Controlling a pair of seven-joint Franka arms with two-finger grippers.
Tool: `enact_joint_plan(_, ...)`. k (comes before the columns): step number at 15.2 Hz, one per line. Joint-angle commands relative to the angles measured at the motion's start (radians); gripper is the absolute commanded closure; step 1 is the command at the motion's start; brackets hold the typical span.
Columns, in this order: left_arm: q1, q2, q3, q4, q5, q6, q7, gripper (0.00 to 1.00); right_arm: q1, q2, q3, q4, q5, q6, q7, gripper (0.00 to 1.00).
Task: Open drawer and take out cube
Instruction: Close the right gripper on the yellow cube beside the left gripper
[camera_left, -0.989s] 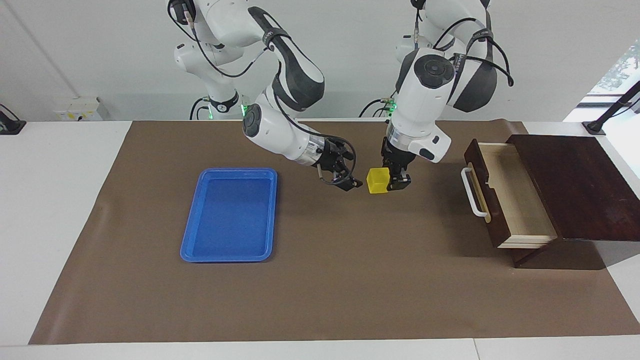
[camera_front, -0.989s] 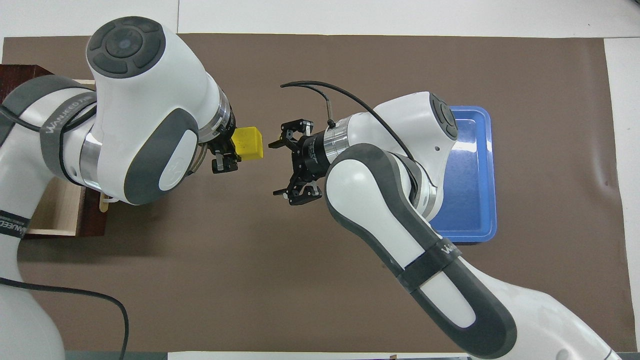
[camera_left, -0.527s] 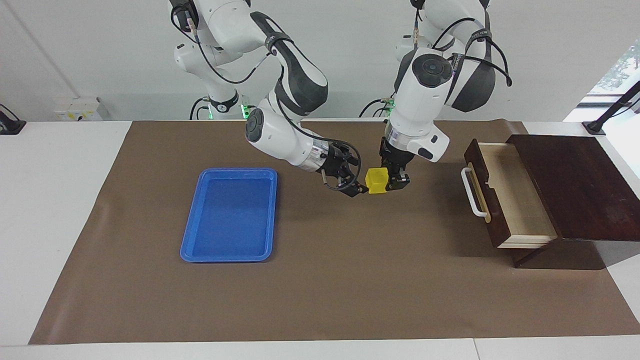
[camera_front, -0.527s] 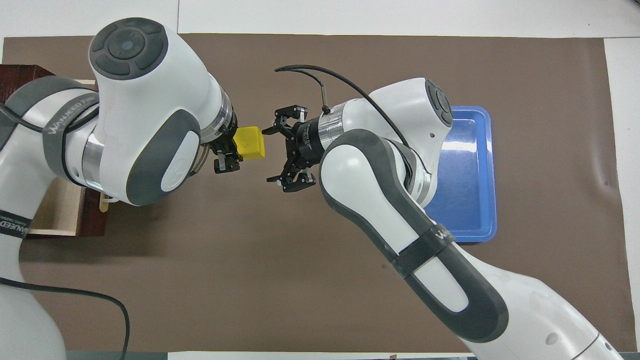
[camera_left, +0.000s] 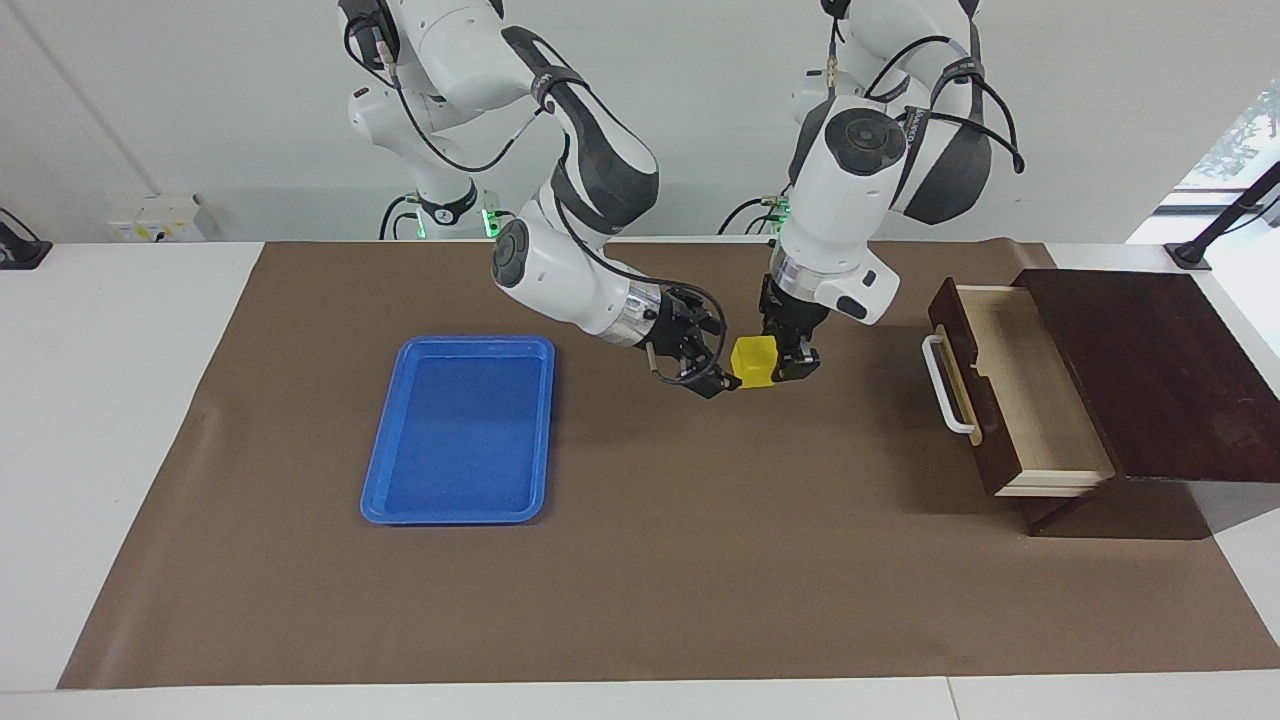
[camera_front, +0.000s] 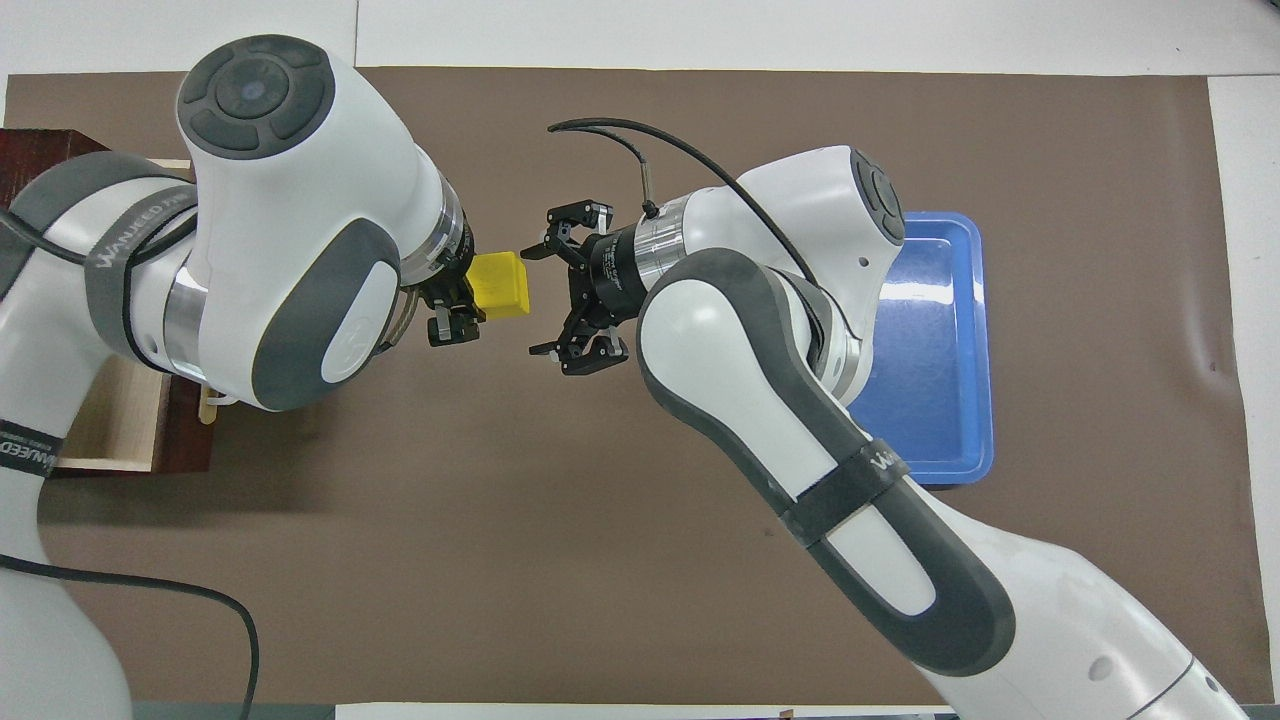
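- While the dark brown wooden drawer (camera_left: 985, 400) with its white bar handle stands pulled open at the left arm's end of the counter (camera_left: 130, 420), its pale light-wood inside lies bare.
- The small bright yellow solid cube (camera_left: 754, 361) is out of that drawer, held up in the air over the brown mat (camera_left: 700, 560), between the drawer and the flat blue plastic tray (camera_left: 458, 432).
- The left pincer (camera_left: 782, 362) points down and is clamped on the cube.
- The right pincer (camera_left: 722, 378) comes in sideways from the tray's direction, its fingers (camera_front: 562, 216) spread wide apart, their tips just at the cube's free face; I cannot tell whether they touch it.
- The tray lies flat on the mat, well apart from the drawer, toward the right arm's end.
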Motion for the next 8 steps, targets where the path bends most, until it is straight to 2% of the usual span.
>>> enact_joint_plan(1, -0.015, -0.008, 0.015, -0.017, -0.02, 0.02, -0.013, 1.0, 0.001, 0.056, 0.003, 0.08, 0.022, 0.012, 0.038, 0.0)
enact_joint_plan(8, -0.015, -0.008, 0.015, -0.017, -0.02, 0.02, -0.013, 1.0, 0.036, 0.052, 0.003, 0.08, -0.004, 0.009, 0.041, 0.0)
